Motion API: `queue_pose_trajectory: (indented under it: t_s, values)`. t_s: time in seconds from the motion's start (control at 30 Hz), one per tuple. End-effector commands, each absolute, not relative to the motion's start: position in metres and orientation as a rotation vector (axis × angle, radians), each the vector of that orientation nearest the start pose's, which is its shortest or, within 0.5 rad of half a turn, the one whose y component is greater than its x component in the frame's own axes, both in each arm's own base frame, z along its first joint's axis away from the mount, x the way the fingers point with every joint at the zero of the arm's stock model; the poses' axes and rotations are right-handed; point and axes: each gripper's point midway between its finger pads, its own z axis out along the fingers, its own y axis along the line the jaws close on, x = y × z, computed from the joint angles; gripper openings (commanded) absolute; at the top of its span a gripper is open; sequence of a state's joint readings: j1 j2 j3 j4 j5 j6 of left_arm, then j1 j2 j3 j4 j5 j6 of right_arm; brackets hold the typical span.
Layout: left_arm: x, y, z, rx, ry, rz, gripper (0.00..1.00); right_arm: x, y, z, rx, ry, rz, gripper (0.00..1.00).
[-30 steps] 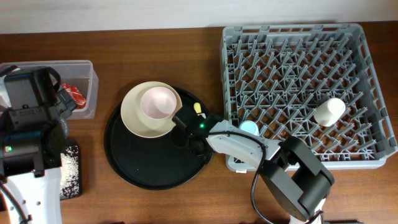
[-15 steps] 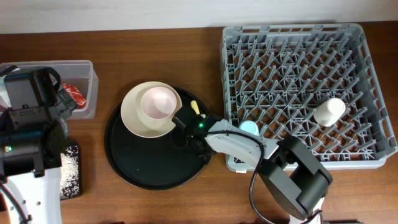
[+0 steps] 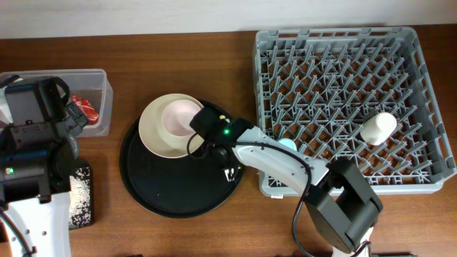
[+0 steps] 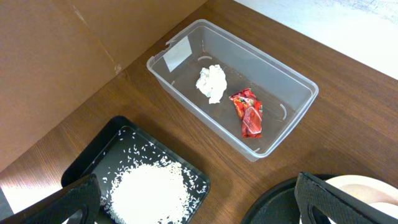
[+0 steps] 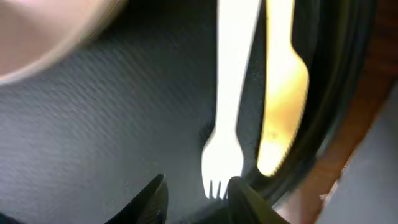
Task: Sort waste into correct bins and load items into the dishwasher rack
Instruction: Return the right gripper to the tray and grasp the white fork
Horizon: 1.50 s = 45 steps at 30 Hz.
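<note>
My right gripper is open, low over the round black tray, with the tines of a pale fork between its fingertips. A yellow knife-shaped utensil lies beside the fork. From overhead the gripper sits at the edge of the cream plate, which holds the pink bowl. My left gripper is open and empty above the clear tub, which holds the tissue ball and red wrapper. The black bin holds rice grains.
The grey rack stands at the right, with a white cup and a light blue cup in it. My right arm lies across the rack's near left corner. The tub is at the far left.
My right gripper has moved up and left across the tray towards the plate, and now covers most of the fork from overhead. The left arm has not moved.
</note>
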<state>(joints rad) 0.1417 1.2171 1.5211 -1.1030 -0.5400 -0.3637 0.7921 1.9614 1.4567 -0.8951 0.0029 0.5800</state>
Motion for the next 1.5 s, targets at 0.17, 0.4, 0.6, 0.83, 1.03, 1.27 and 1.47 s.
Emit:
queue_pose_trajectory:
  t_s: [0.17,0.4,0.6,0.83,1.03,1.27,1.47]
  values:
    - [0.281,0.133,0.339,-0.839,2.106,0.528,0.99,0.278,0.287,0.021,-0.248,2.995,0.129,0.43]
    - [0.281,0.133,0.339,-0.839,2.107,0.528,0.99,0.279,0.276,0.01,-0.241,2.978,0.058,0.43]
    - [0.281,0.133,0.339,-0.839,2.107,0.528,0.99,0.277,0.273,0.004,-0.241,2.98,0.055,0.44]
    - [0.281,0.133,0.339,-0.839,2.106,0.528,0.99,0.272,0.271,-0.005,-0.245,3.007,0.045,0.41]
    - [0.281,0.133,0.339,-0.839,2.106,0.528,0.99,0.269,0.269,-0.009,-0.23,3.013,0.039,0.37]
    - [0.281,0.133,0.339,-0.839,2.106,0.528,0.99,0.272,0.273,-0.004,-0.23,3.005,0.058,0.33]
    - [0.281,0.133,0.339,-0.839,2.107,0.528,0.99,0.276,0.277,0.004,-0.235,2.998,0.065,0.33]
